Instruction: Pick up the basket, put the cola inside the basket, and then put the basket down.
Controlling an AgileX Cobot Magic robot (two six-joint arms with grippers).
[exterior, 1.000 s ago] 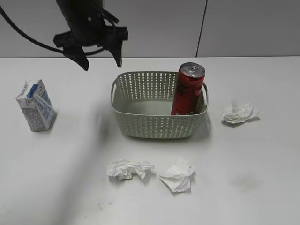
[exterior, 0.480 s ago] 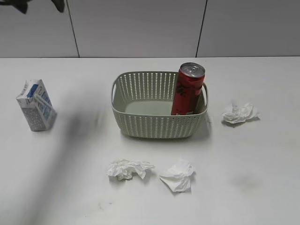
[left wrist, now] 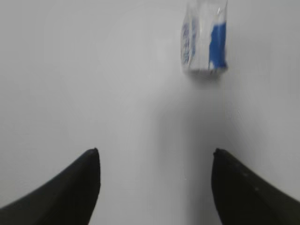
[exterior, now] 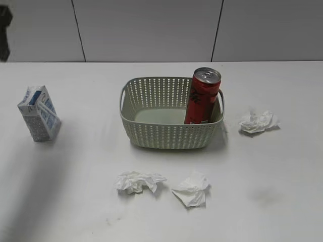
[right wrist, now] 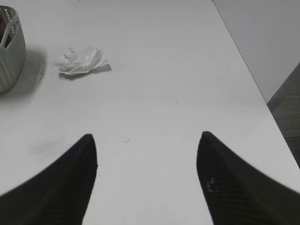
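Both jaws gape wide, empty; cola (exterior: 203, 97) stands inside basket (exterior: 171, 135), seemingly upright.

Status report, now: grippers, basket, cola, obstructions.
Left gripper open, empty, over bare table near carton. Right gripper open, empty. Cola upright inside basket, basket down on table. Nothing obstructing.

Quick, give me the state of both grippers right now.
Left gripper: open, holding nothing, above bare table near the carton.
Right gripper: open, holding nothing, over the table right of the basket.
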